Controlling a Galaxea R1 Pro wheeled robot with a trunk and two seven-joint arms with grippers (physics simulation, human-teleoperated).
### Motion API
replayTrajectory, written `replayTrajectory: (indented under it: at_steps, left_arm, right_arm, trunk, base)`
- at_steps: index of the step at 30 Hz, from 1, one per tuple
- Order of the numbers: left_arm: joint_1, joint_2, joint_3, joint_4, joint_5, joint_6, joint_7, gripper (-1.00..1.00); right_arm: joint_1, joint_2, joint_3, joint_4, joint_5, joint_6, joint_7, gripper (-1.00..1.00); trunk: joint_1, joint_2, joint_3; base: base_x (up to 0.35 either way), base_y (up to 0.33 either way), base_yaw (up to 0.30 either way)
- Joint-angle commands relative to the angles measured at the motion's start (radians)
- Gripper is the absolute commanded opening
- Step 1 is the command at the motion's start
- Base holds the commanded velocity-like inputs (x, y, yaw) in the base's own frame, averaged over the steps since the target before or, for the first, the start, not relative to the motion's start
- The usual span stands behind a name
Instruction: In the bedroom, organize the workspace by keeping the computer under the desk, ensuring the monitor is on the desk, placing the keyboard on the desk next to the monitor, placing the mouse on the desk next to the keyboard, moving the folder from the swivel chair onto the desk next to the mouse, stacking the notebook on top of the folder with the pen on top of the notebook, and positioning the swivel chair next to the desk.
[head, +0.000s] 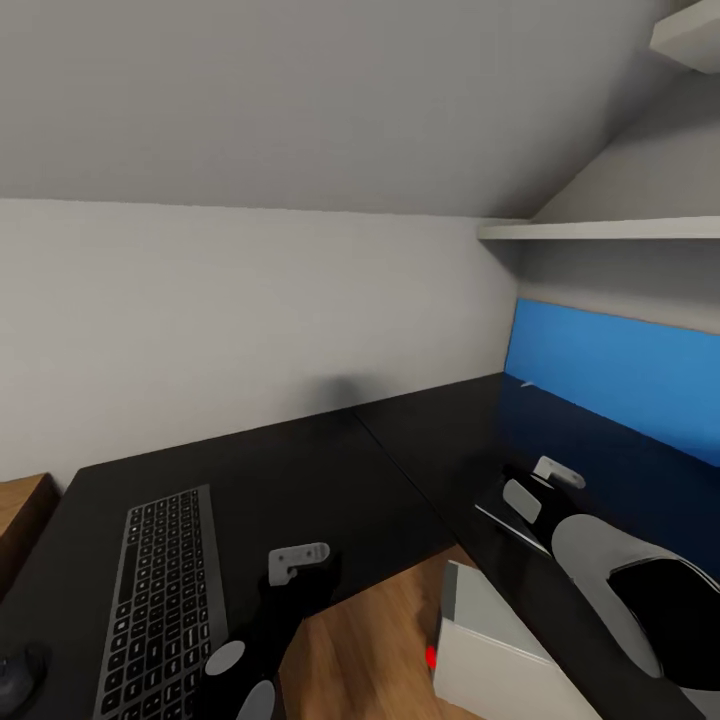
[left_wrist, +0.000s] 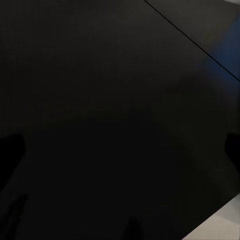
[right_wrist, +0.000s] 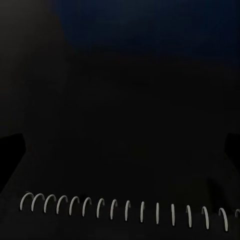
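Note:
The black L-shaped desk (head: 300, 470) fills the lower half of the head view. The keyboard (head: 165, 600) lies on its left part, with the mouse (head: 20, 675) at the desk's near left corner. My left gripper (head: 305, 590) hovers open over bare desk top (left_wrist: 100, 100) just right of the keyboard. On the right wing, my right gripper (head: 525, 482) is open and hangs close above the dark notebook (head: 505, 522). The notebook's white wire spiral (right_wrist: 125, 210) crosses the right wrist view, and nothing is between the fingers (right_wrist: 10, 150). The light grey computer (head: 500, 650) with its red light stands on the floor under the desk's inner corner.
A bright blue upright panel (head: 620, 380) runs along the wall behind the right wing, mirrored in the desk top. A white shelf (head: 600, 230) hangs above it. A wooden surface (head: 20, 510) adjoins the desk's left end. A sloped grey wall closes in overhead.

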Motion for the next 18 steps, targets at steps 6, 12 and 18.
replayTrajectory:
  at_steps: [6, 12, 18]
  left_arm:
    - [-0.001, 0.002, -0.001, -0.001, 0.01, 0.002, 0.009, 1.0]
    - [-0.001, 0.002, -0.001, -0.001, 0.01, 0.002, 0.009, 1.0]
    - [-0.001, -0.001, -0.002, -0.001, 0.01, 0.002, 0.01, 1.0]
  right_arm:
    - [0.0, 0.0, 0.006, -0.001, -0.011, -0.003, -0.003, 1.0]
    - [0.0, -0.002, 0.005, 0.0, -0.012, 0.002, -0.003, 1.0]
    - [0.0, -0.002, 0.004, 0.001, -0.013, 0.007, -0.003, 1.0]
  trunk:
    - [0.0, -0.001, -0.001]
    - [0.0, -0.001, -0.001]
    - [0.0, -0.001, -0.001]
  base:
    - [0.0, 0.0, 0.0]
    - [0.0, 0.0, 0.0]
    - [0.0, 0.0, 0.0]
